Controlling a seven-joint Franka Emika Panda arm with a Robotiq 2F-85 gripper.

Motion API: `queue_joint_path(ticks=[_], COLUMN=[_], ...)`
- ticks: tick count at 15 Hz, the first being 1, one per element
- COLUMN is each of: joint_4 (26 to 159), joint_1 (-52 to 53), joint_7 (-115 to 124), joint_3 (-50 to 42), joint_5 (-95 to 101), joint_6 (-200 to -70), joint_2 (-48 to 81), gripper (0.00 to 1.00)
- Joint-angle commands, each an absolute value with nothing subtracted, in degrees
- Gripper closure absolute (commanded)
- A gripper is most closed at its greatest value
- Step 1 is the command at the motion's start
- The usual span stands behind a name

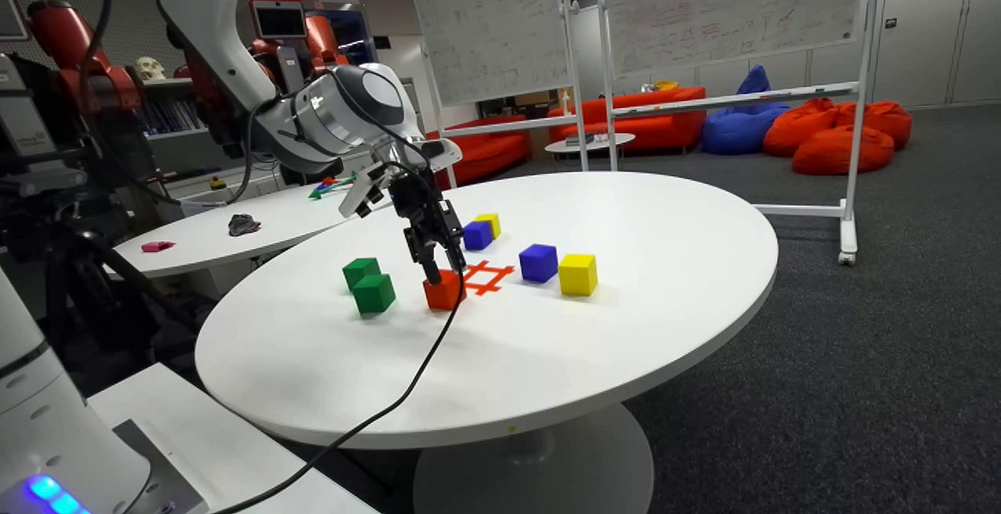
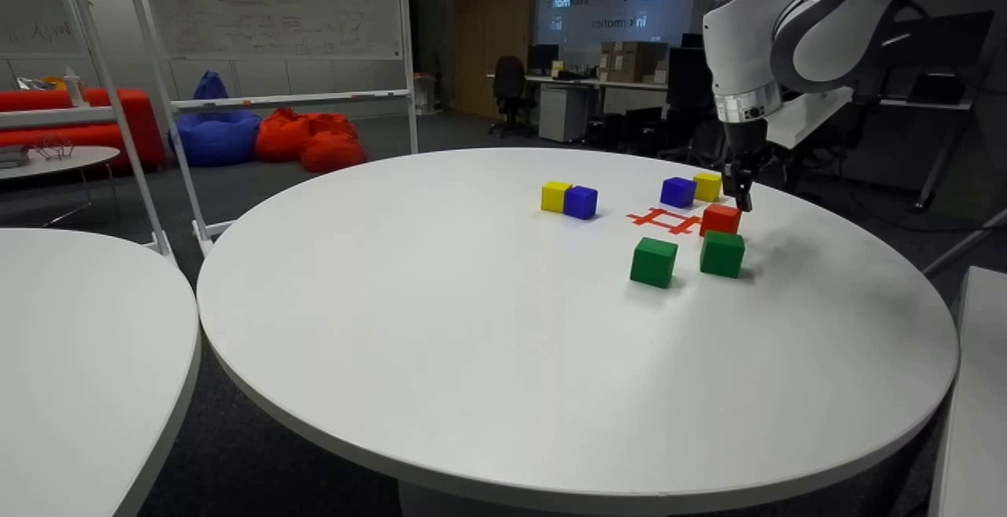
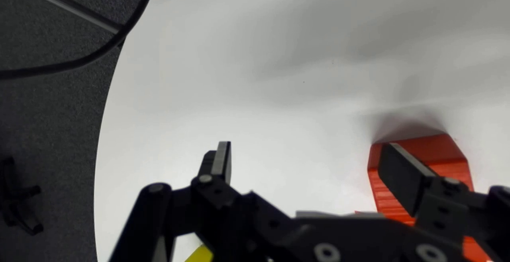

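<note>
My gripper [image 1: 446,270] is open and empty, pointing down over the white round table [image 1: 626,201]. A red cube [image 1: 444,296] sits under one finger; in the wrist view that finger overlaps the cube [image 3: 450,170], and the other finger is over bare table to its left. I cannot tell whether the finger touches the cube. In an exterior view the gripper [image 2: 739,196] is just above and behind the red cube [image 2: 717,222]. Red tape lines [image 2: 676,228] lie beside the cube. Two green cubes [image 1: 374,293] [image 1: 360,272] stand near it.
A blue cube [image 1: 538,263] and a yellow cube [image 1: 578,274] stand together on the table. Another blue cube [image 1: 477,235] and yellow cube [image 1: 489,224] form a second pair. A black cable [image 1: 426,365] hangs from the arm across the table. Another white table [image 2: 79,360] adjoins.
</note>
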State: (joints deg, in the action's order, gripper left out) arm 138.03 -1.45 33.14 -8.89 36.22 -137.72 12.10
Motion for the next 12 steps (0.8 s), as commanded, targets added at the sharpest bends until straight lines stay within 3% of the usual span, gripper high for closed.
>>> queue_joint_path(ticks=[1,12], joint_4=[138.0,141.0], joint_1=[-1.2,-2.4], joint_7=[33.0,33.5], joint_3=[-9.1,-12.2], joint_5=[36.1,37.3], joint_6=[-137.7,-139.7], joint_2=[12.1,14.5], gripper=[0.00,0.00])
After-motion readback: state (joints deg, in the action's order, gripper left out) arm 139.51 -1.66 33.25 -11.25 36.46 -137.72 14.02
